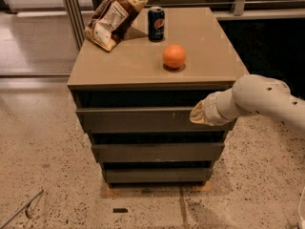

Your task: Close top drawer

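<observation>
Camera view shows the top drawer [138, 120] at mid-frame, its taupe front in line with the drawers below, with a dark gap above it like theirs, so it looks shut. The claw [202, 114] is at the right end of that front, touching it, on the pale arm [259, 99] that reaches in from the right edge. It is closed. Set against the flat panel, it seems to have pushed, since the front has no handle. On the bench [209, 42] above, an orange [174, 56], a soda can [156, 24] and a snack bag [113, 15] lie apart from the arm.
</observation>
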`<state>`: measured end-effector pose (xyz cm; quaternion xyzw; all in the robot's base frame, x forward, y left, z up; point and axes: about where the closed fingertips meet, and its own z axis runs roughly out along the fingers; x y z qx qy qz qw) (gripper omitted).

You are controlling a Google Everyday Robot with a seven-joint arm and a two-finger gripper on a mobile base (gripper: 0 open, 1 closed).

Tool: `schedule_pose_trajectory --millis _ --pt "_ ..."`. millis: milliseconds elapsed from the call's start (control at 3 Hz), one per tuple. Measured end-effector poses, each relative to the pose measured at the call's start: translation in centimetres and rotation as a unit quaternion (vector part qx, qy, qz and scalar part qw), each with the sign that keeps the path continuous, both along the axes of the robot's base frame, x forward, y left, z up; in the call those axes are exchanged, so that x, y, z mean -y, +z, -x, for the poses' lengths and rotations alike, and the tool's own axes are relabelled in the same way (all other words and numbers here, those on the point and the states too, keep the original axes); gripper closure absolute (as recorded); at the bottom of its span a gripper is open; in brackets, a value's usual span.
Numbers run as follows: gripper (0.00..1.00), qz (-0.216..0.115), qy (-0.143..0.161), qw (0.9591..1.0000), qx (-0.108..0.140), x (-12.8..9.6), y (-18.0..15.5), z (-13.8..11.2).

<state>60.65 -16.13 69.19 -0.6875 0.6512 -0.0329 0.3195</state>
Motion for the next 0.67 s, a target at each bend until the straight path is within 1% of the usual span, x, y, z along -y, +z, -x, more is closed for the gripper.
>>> schedule_pose_trajectory --millis 333,667 --pt "1.00 -0.023 -0.007 0.9970 -0.074 -0.5 2.2 2.9" --pt "0.81 -0.016 0.007 0.9936 -0.112 -0.6 1.3 4.9"
